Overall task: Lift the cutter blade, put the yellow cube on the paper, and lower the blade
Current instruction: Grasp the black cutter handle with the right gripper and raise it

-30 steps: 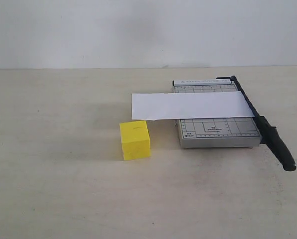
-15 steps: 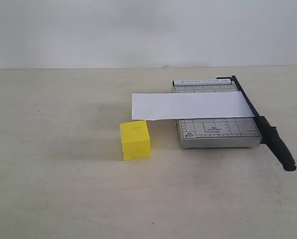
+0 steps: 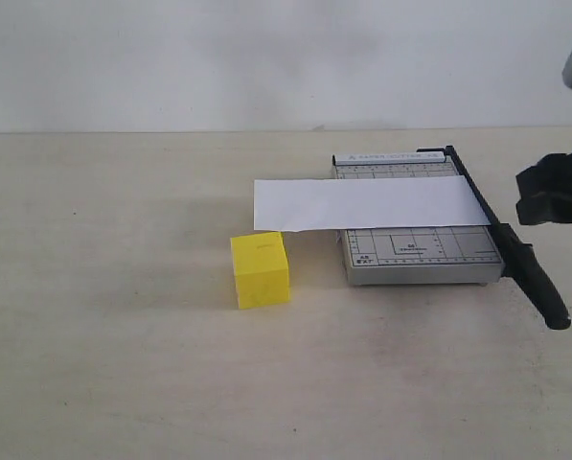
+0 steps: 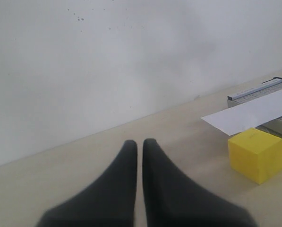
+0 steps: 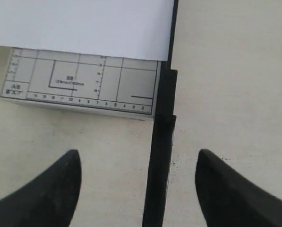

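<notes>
The cutter blade (image 3: 515, 249) lies flat along the right edge of the grey gridded base (image 3: 415, 257), its thick handle sticking out toward the front. The paper (image 3: 367, 203) lies across the base, one end overhanging to the left. Just left of the base the yellow cube (image 3: 260, 270) stands on the table. My right gripper (image 3: 552, 190) hangs at the right edge, above the handle; in the right wrist view it (image 5: 138, 158) is open, fingers on either side of the blade handle (image 5: 158, 175) without touching. My left gripper (image 4: 140, 142) is shut and empty, well away from the cube (image 4: 255, 154).
Everything rests on a beige table (image 3: 123, 364) that ends at a white wall (image 3: 218, 57) behind. The cutter's ruler bar (image 3: 391, 158) runs along the back of the base.
My right gripper has come into the exterior view from the right and now hangs above the blade handle. Cube, paper and blade have not moved.
</notes>
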